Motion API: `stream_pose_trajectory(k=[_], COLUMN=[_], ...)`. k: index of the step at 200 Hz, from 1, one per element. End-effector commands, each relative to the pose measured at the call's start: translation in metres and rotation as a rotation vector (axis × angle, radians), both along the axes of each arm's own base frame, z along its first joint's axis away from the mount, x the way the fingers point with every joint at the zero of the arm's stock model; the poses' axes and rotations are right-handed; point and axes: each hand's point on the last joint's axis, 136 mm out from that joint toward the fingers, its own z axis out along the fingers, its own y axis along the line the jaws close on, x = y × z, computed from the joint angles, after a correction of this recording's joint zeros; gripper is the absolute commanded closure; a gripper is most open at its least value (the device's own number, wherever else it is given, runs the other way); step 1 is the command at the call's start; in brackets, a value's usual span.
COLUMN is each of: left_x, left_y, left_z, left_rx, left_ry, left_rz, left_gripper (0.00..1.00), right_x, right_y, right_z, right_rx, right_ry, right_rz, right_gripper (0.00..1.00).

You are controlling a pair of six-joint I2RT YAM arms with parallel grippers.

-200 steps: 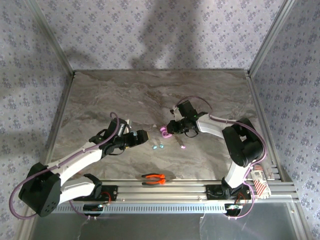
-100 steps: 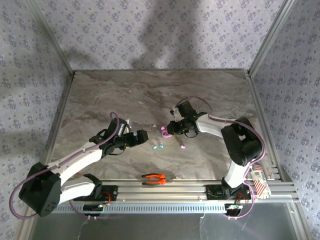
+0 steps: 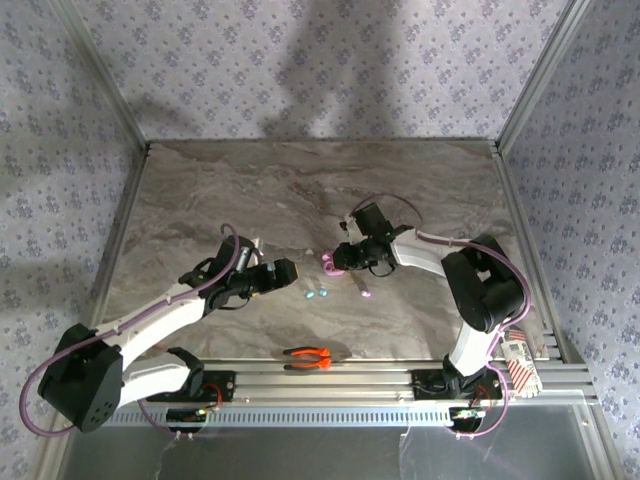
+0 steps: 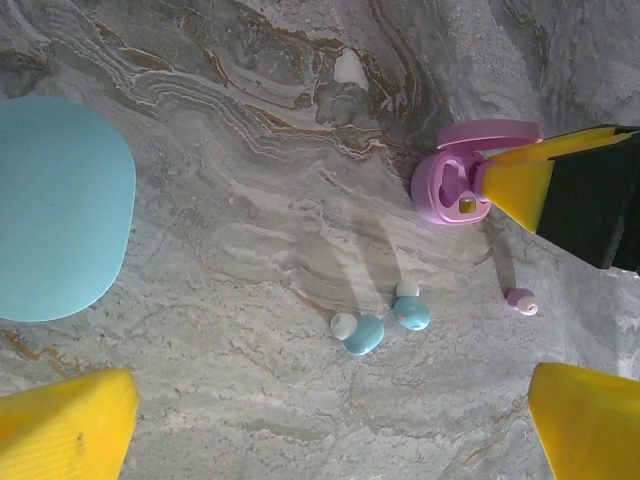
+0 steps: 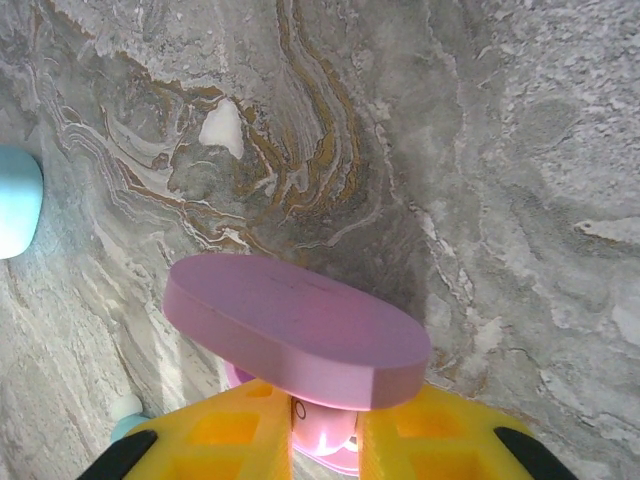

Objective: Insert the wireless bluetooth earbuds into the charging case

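- Top view: the left tool hangs wide and empty over the bench, just left of the two teal buds. The right tool sits low at the pink case. One pink bud lies loose near the teal pair. The pliers lie at the front edge, well apart from all of it.
- Left wrist: the pink case stands open with its lid raised, and one socket shows a bare metal contact. A yellow finger of the right tool touches the case's rim. The teal buds lie close together, not quite touching, each with a pale tip. The pink bud lies apart from them. The teal case lies off to one side and looks shut.
- Right wrist: the right tool's fingers stand narrow on either side of something pink beneath the lid. I cannot tell whether they pinch the case base, a bud, or nothing.
- Handling, as I judge it: the buds are tiny, very light, hard and smooth, so they will likely roll or squirt out of a careless pinch.
- The safer hold looks to be across the rounded body with the pale tip left free, using a light squeeze.
- The open case is also light and may slide or tip when a bud is pressed in, so it probably wants steadying at its base.
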Motion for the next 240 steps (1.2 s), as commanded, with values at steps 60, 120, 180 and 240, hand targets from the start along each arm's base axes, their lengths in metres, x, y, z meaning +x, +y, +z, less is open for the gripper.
stream_pose_trajectory(k=[60,120,180,240], left_x=[0.0,0.001,-0.001,-0.006], left_y=[-0.002,-0.002,-0.001,0.0], left_z=[0.004,0.006,0.008,0.023], left_rx=[-0.018,-0.021,-0.021,-0.052], left_ry=[-0.013,-0.016,-0.018,-0.049], left_rz=[-0.019,-0.016,-0.014,-0.003], left_gripper=[0.0,0.0,0.0,0.0], right_x=[-0.009,-0.008,-0.009,-0.018], right_y=[-0.006,-0.006,-0.009,-0.023], right_z=[0.006,0.016,0.026,0.059], right_rx=[-0.047,-0.043,-0.043,-0.035], right_ry=[-0.001,-0.02,-0.04,-0.094], right_rz=[0.005,0.004,-0.003,-0.04], right_gripper=[0.75,0.71,0.71,0.58])
